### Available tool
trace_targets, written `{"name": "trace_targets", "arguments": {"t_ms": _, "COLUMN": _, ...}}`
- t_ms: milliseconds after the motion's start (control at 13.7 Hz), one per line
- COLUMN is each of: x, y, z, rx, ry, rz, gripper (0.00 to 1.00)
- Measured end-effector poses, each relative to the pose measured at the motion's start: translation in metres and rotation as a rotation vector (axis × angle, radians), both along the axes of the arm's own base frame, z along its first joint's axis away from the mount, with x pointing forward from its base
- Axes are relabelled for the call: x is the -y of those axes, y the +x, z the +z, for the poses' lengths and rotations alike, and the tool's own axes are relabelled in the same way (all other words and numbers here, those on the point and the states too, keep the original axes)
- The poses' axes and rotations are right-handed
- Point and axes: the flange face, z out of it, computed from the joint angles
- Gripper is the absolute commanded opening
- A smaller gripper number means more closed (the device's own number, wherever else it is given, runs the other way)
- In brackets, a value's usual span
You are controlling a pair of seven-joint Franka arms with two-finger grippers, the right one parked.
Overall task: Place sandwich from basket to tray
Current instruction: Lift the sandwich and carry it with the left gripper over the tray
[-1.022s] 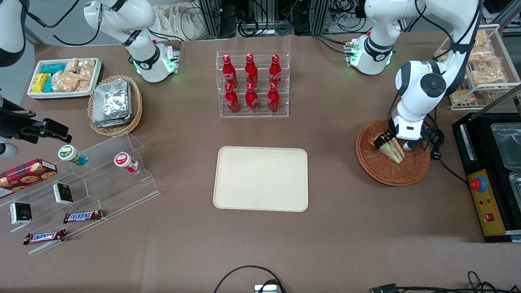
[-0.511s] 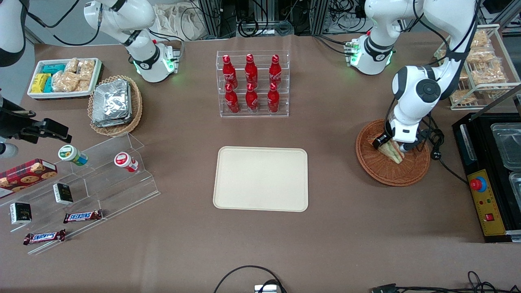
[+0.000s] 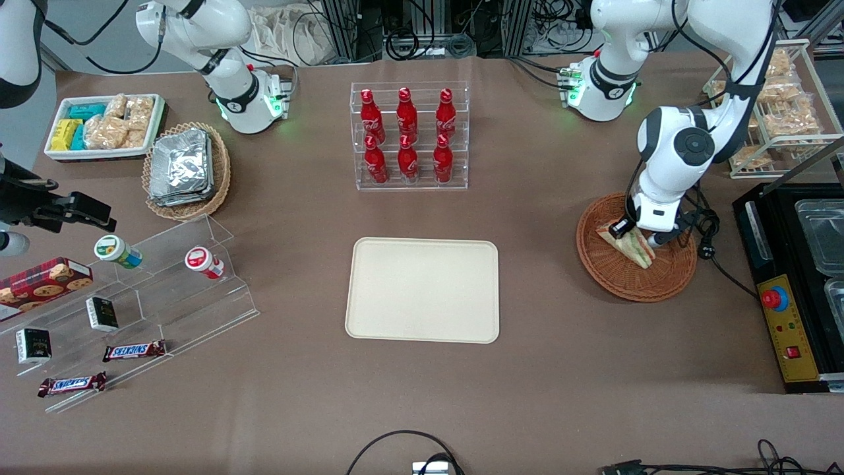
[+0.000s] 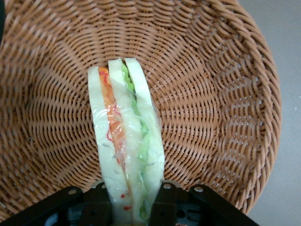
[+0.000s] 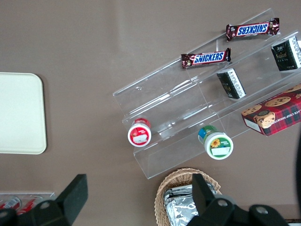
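Clearly, the tray (image 3: 422,290) is the best landmark: it lies flat in the middle of the table (image 3: 297,396), a smooth cream rectangle with rounded corners and a low rim, with nothing on it, so the step of putting down is not yet done. Toward the working arm's end of the table from the tray sits the basket (image 3: 620,280), round, shallow and woven of reddish-brown wicker. The sandwich (image 3: 632,243) is inside it, a wedge of white bread in thin clear wrap, with orange and green filling showing in the wrist view (image 4: 127,141). The gripper (image 3: 638,232) is low over the basket and its fingers (image 4: 101,207) press on both bread faces, so it is clenched on the sandwich. I judge this grip on the flat sides keeps the soft layers together for lifting.
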Motion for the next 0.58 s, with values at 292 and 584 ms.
{"name": "trace_targets", "arguments": {"t_ms": 292, "x": 0.018, "y": 0.0, "z": 0.031, "rx": -0.052, "ry": 0.12, "rz": -0.16, "gripper": 0.14}}
{"name": "trace_targets", "arguments": {"t_ms": 584, "x": 0.07, "y": -0.008, "z": 0.058, "rx": -0.032, "ry": 0.164, "rz": -0.363, "gripper": 0.14}}
